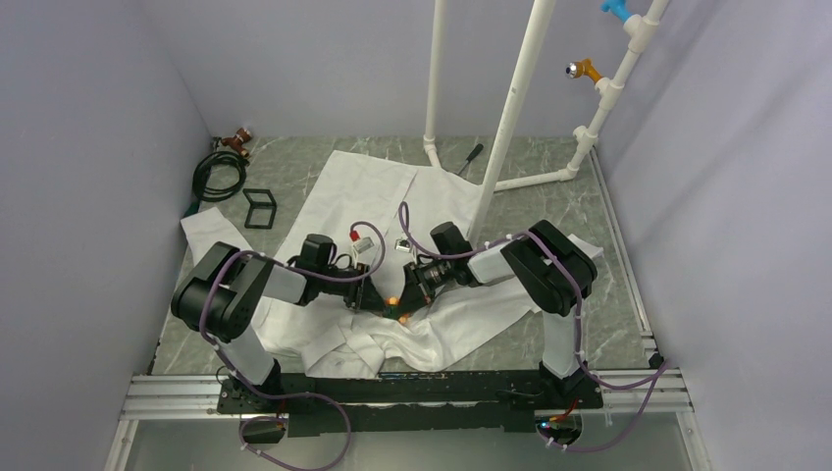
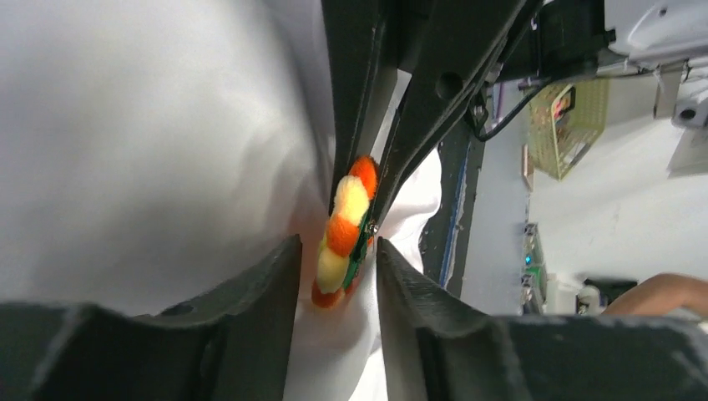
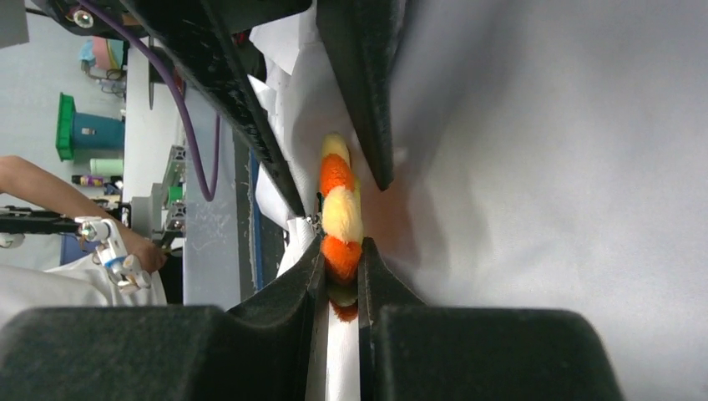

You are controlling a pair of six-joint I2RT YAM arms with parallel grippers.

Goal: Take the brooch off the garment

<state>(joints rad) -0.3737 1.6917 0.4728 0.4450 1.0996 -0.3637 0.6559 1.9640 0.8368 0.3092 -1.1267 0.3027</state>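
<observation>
Right up against the right wrist lens, the right pincer (image 3: 341, 251) is clenched on the brooch (image 3: 341, 209). Its two black fingers squeeze the lower orange petal, with barely a sliver of gap between them. The brooch is seen edge-on here, orange and yellow petals stacked in a column, with one face lying against the white garment (image 3: 543, 167).

The left pincer (image 2: 337, 244) comes in from the opposite side and it's released. Its fingers stand apart and straddle the same brooch (image 2: 346, 205), with visible space either side of the petals. In that left wrist view, the right arm's fingers reach in from the top and close to a point on the brooch's upper part. White fabric (image 2: 125, 125) bunches around everything.

From above, the two arms meet nose to nose about mid-bench, slightly toward the near side. The brooch (image 1: 391, 298) is a tiny orange dot right between them (honestly too small there to see any detail). The garment (image 1: 373, 186) is spread wrinkled over the grey marbled bench (image 1: 613, 294), reaching from the near edge toward the far wall. A white pipe frame (image 1: 510, 108) stands at the far right. A coiled black cable (image 1: 221, 177) and a small black square frame (image 1: 259, 208) sit at the far left, just beside the fabric.
</observation>
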